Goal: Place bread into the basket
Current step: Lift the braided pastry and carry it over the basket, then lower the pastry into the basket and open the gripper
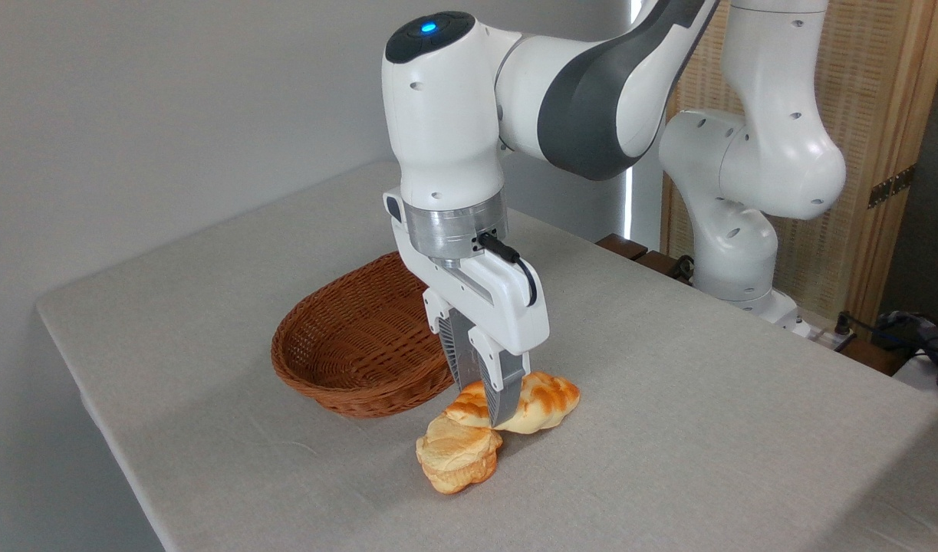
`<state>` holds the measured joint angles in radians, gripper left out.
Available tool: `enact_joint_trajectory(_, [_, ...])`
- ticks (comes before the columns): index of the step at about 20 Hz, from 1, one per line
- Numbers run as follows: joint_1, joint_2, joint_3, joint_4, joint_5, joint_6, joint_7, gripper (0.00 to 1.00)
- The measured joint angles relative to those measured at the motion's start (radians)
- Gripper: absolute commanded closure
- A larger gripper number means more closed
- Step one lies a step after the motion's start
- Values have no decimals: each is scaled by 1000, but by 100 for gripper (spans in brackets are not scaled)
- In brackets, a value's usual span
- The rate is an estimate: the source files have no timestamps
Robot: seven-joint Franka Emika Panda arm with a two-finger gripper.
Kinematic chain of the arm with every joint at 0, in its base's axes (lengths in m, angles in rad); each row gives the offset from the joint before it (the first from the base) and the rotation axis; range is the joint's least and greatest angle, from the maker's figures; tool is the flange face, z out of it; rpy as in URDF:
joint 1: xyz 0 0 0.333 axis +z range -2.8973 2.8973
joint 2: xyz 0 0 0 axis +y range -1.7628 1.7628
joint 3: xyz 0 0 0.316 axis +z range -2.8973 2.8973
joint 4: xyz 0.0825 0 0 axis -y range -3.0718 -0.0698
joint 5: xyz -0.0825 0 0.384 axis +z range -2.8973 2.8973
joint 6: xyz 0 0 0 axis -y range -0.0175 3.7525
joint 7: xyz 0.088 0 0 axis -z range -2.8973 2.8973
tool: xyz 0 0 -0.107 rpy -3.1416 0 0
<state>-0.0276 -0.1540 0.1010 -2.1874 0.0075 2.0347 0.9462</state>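
Two baked items on the worktop (668,429) — the bread (541,399) lies just right of the basket (346,353), touching a paler bun (457,454). Likely light, soft, squashy; grip across its narrow middle, gently. Gripper (493,410) is down over the bread's left part, fingers narrowly spread either side — actual contact unclear.

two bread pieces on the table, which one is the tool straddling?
The braided loaf, golden-orange, lying right of the basket. The tool has its fingers down around its middle. The paler round bun sits in front, nearer the camera, ungripped.
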Motion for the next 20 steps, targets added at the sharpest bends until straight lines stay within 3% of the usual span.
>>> enact_joint_trajectory(9, [9, -44, 3, 51, -9, -46, 0, 49])
enact_joint_trajectory(19, [7, -59, -8, 244, -189, -233, 0, 48])
enact_joint_trajectory(20, [6, -58, -19, 250, -214, -237, 0, 38])
